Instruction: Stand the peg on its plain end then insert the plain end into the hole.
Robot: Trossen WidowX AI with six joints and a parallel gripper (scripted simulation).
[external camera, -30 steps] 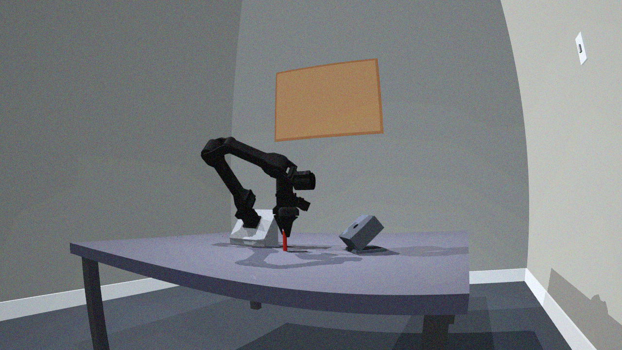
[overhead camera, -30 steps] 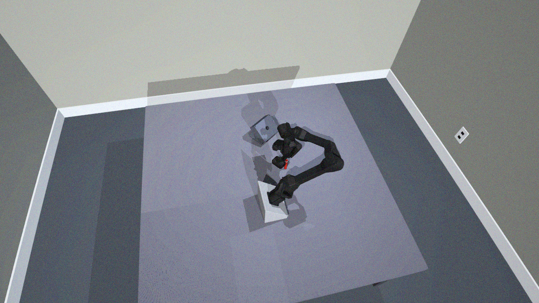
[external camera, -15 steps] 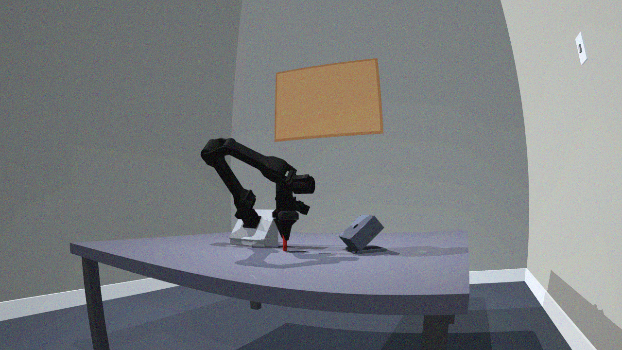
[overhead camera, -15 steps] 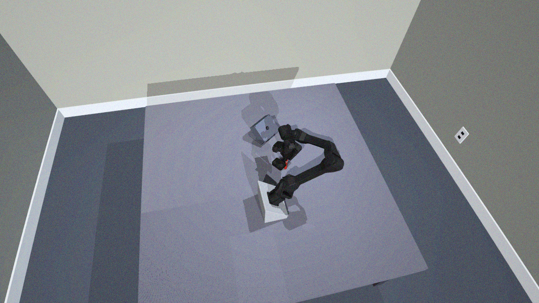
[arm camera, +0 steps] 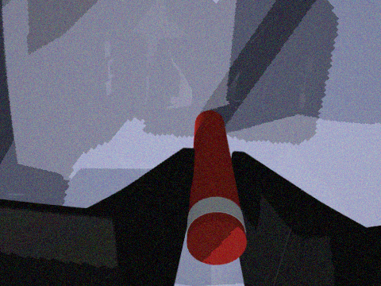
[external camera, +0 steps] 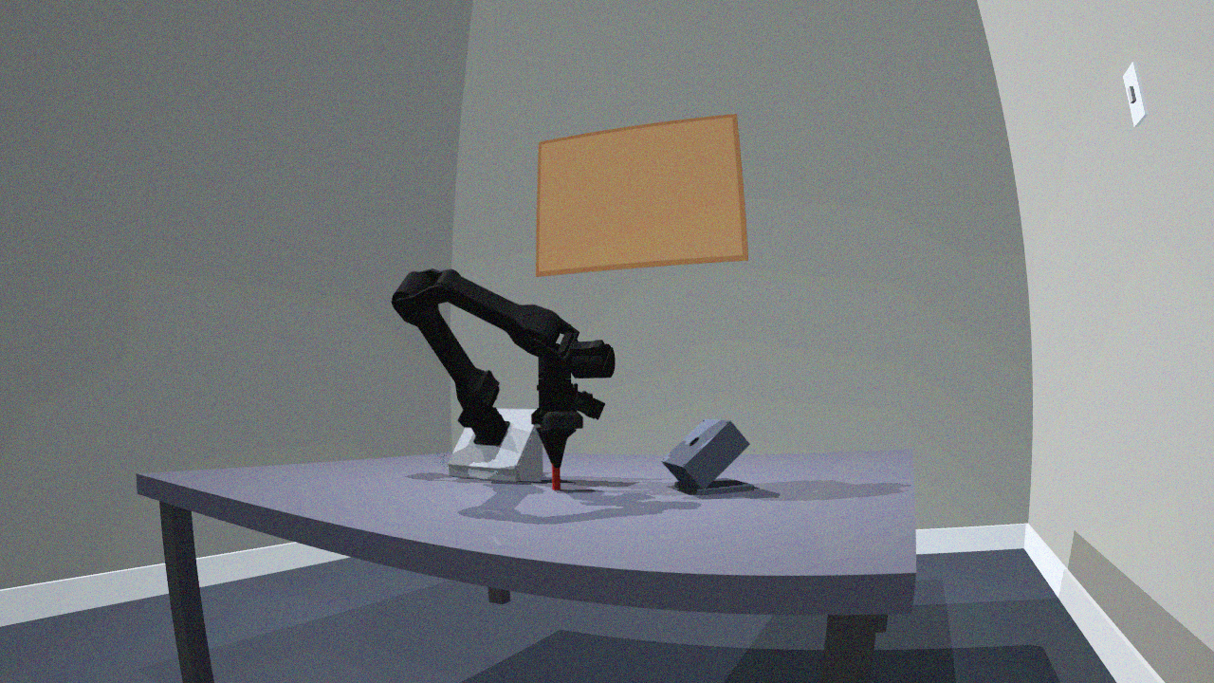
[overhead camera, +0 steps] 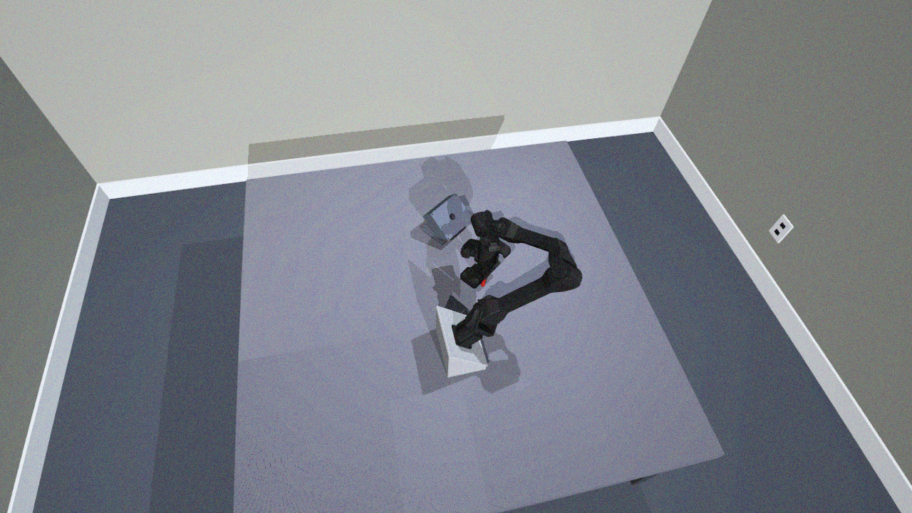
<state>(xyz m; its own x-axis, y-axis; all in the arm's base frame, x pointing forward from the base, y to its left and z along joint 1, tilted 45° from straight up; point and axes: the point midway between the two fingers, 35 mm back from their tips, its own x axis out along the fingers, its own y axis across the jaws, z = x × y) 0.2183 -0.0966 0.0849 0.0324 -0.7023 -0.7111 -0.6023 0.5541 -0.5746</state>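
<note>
The red peg [overhead camera: 483,282] [external camera: 556,478] [arm camera: 212,171] stands upright, its plain end down at the table [external camera: 340,501] and its white-banded end up between the fingers. My gripper [external camera: 556,463] [arm camera: 212,161] points straight down and is shut on the peg, with a finger against each side in the wrist view. The fingers hide the peg's upper part in the exterior view, and the arm hides most of it in the top view. The sloped panel [overhead camera: 439,219] [external camera: 717,450] stands apart from the gripper, with its one hole [overhead camera: 452,216] [external camera: 694,440] empty.
The arm's pale wedge-shaped base [overhead camera: 465,366] [external camera: 524,458] stands on the table close to the peg. The panel rests on a dark foot plate [external camera: 736,488]. Shadows of the arm fall across the table around the peg and the panel.
</note>
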